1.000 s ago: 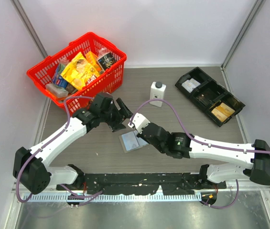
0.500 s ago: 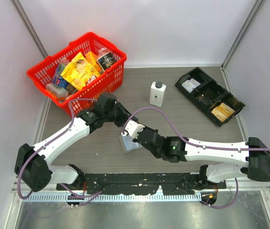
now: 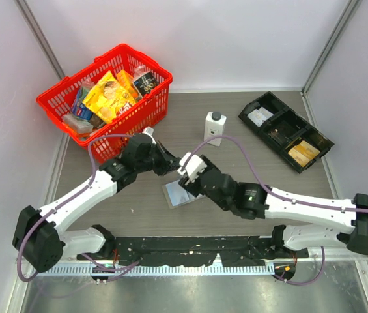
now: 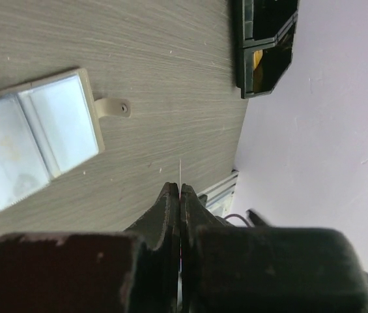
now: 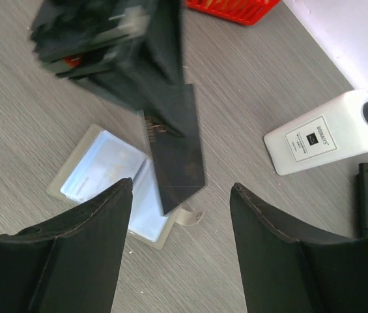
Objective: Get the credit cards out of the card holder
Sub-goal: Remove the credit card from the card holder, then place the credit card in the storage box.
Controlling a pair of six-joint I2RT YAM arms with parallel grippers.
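The card holder (image 3: 178,193) lies open and flat on the table, its pale blue card pockets facing up (image 5: 109,177) (image 4: 37,140), with a small taupe tab at one edge. My left gripper (image 3: 169,166) (image 4: 180,189) is shut on a thin dark credit card (image 5: 177,153), which hangs slanted high above the holder. In the left wrist view this card shows only as a hairline edge (image 4: 180,171) between the shut jaws. My right gripper (image 3: 185,176) (image 5: 182,186) stands open right beside it, above the holder, with the card still between its fingers but not gripped by them.
A red basket (image 3: 109,85) full of packets stands at the back left. A white bottle (image 3: 214,127) (image 5: 320,140) stands behind the grippers. A long black compartment tray (image 3: 286,130) (image 4: 265,45) lies at the back right near the wall.
My left gripper has closed on the dark card. My right gripper, shut before, has opened and let the card go. Both arms shifted slightly over the holder.
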